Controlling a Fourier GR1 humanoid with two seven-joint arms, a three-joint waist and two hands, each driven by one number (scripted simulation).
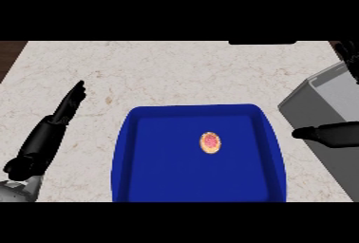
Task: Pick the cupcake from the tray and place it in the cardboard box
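Resting left hand (69, 107), fingers straight | right hand (329, 134) beside tray (129, 156)

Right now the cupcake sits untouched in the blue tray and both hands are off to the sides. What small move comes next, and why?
Probably bring the right hand left over the tray's rim toward the cupcake. That hand is nearest, just outside the tray's right edge, with nothing in it. The left hand rests open farther off on the counter. The grey box lies on the right hand's side.

cupcake (210, 143) sits in the tray (151, 185), a bit toward 1 o'clock of its middle. box (329, 102) is off at the tray's 2 o'clock.
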